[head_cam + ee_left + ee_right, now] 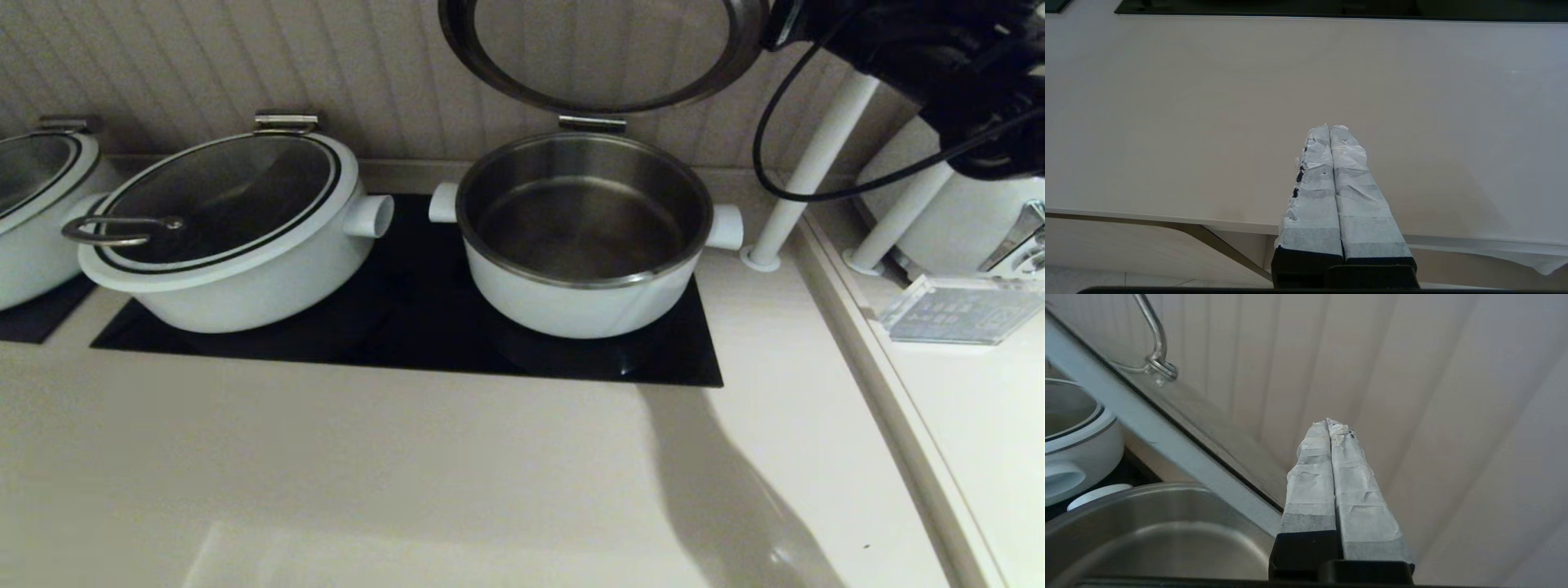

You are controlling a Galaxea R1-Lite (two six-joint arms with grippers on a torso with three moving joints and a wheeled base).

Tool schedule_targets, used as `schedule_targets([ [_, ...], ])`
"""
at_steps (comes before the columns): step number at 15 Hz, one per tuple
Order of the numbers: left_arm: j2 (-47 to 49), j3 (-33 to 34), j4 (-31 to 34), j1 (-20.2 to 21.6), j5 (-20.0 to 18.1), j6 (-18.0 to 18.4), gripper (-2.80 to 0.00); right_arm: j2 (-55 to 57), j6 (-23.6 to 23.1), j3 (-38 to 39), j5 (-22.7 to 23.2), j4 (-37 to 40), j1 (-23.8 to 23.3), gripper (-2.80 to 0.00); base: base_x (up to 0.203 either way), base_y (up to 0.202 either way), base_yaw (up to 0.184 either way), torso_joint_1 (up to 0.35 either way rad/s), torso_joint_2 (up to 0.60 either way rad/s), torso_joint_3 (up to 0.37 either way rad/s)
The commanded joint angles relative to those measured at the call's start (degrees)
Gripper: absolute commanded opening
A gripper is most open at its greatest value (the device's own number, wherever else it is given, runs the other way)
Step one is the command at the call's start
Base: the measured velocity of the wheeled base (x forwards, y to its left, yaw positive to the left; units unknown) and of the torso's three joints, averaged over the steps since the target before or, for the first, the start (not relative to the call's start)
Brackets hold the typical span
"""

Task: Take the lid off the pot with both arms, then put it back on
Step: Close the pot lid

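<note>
The right gripper (1329,424) has its fingers pressed together on nothing, up by the wall panelling just beside the raised lid (600,53). The lid appears hinged at the back of the pot (584,237) and stands tilted open above it; the pot sits uncovered on the black hob (408,343). The left gripper (1329,128) is likewise closed and empty, hanging low over the bare counter (1167,122), well apart from the pot. Closing well probably means pushing the lid's top edge gently forward, then supporting it downward so it does not slam.
</note>
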Motion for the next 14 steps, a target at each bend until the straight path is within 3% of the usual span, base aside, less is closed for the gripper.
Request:
schedule_targets([
  [1, -0.02, 0.00, -0.05, 0.02, 0.01, 0.00, -2.80, 0.59, -0.10, 0.98, 0.35, -0.16, 0.20, -2.80, 0.000, 0.000, 0.000, 0.000, 0.00, 0.000],
  [14, -0.02, 0.00, -0.05, 0.02, 0.01, 0.02, -2.80, -2.73, -0.78, 15.40, 0.88, -8.34, 2.45, -2.80, 0.000, 0.000, 0.000, 0.000, 0.00, 0.000],
])
